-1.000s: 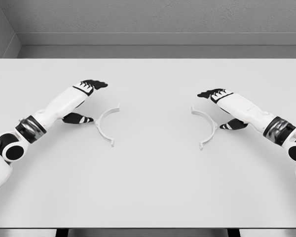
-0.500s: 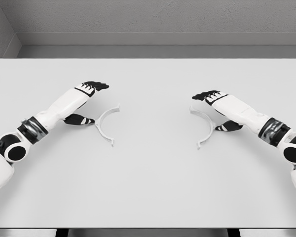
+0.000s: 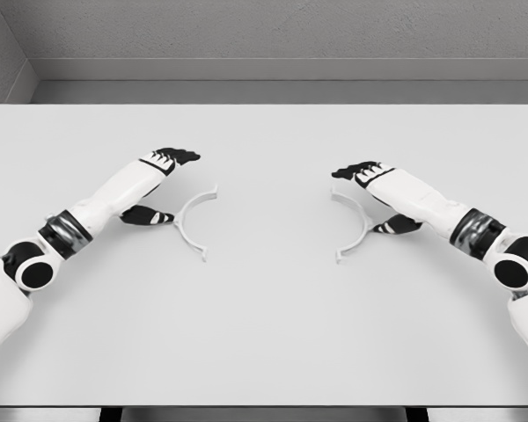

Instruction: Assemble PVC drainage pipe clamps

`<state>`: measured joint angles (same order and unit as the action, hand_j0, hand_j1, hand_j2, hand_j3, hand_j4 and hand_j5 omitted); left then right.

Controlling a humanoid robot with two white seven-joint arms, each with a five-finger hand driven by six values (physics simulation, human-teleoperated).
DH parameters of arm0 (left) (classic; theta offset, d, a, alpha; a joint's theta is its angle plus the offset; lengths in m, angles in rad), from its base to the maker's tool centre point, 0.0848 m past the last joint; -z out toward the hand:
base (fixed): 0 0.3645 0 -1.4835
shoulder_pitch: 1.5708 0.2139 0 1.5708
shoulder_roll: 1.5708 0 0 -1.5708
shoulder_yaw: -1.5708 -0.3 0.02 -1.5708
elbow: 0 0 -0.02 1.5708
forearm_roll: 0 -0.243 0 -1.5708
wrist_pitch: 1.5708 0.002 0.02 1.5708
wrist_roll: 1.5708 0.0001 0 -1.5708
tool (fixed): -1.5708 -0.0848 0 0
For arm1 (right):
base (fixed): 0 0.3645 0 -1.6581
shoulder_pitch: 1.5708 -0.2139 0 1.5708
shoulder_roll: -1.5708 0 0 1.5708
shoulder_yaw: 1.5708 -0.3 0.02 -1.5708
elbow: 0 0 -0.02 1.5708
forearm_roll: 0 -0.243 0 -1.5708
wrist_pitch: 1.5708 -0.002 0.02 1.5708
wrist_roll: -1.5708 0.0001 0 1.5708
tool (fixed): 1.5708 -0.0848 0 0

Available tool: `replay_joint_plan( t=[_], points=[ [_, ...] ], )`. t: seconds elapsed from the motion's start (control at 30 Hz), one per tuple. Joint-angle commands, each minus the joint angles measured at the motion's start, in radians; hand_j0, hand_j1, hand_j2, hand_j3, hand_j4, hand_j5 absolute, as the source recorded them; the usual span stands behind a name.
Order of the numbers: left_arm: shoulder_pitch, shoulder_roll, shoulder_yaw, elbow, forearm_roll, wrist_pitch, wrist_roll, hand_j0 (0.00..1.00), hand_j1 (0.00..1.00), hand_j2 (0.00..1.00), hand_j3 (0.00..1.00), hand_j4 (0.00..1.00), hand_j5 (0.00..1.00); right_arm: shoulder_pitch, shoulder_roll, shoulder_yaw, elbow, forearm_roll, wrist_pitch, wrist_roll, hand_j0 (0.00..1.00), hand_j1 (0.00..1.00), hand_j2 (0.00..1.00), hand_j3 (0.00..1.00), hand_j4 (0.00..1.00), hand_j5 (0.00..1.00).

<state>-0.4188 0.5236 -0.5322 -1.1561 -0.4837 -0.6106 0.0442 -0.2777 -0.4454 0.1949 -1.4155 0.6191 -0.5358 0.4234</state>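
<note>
Left robot hand (image 3: 163,180), right robot hand (image 3: 372,195) spread, low.

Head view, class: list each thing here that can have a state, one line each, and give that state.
Left white half-ring clamp piece: flat on the table, opening towards the centre, unjoined.
Right white half-ring clamp piece: flat, opening towards the centre, apart from the other half.
Left hand: fingers spread around its half's outer curve; contact unclear.
Right hand: fingers spread around its half; contact unclear.
</note>
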Motion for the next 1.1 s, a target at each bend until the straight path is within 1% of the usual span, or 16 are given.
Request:
replay_joint_plan(
  t=[0.0,0.43,0.7,0.93,1.07],
  points=[
    [0.0,0.0,0.0,-0.004,0.007,0.0,0.0,1.0,1.0,1.0,1.0,1.0,1.0,0.0,0.002,0.008,-0.002,-0.007,0.007,0.0,1.0,1.0,1.0,1.0,1.0,1.0],
    [0.008,-0.034,-0.006,-0.011,0.008,0.0,0.0,1.0,1.0,1.0,1.0,1.0,1.0,-0.015,-0.004,0.009,0.012,-0.006,0.014,-0.002,1.0,1.0,1.0,1.0,1.0,1.0],
    [0.008,-0.053,-0.009,-0.011,0.008,0.0,0.0,1.0,1.0,1.0,1.0,1.0,1.0,-0.037,-0.001,0.009,0.043,0.008,0.026,-0.003,1.0,1.0,1.0,1.0,1.0,1.0],
    [0.009,-0.068,-0.014,-0.016,0.007,0.0,0.0,1.0,1.0,1.0,1.0,1.0,1.0,-0.041,0.002,0.015,0.038,0.01,0.03,-0.003,1.0,1.0,1.0,1.0,1.0,1.0],
    [0.009,-0.074,-0.014,-0.016,0.007,0.0,0.0,1.0,1.0,1.0,1.0,1.0,1.0,-0.044,0.017,0.015,0.032,0.022,0.031,-0.002,1.0,1.0,1.0,1.0,1.0,1.0]
  ],
)
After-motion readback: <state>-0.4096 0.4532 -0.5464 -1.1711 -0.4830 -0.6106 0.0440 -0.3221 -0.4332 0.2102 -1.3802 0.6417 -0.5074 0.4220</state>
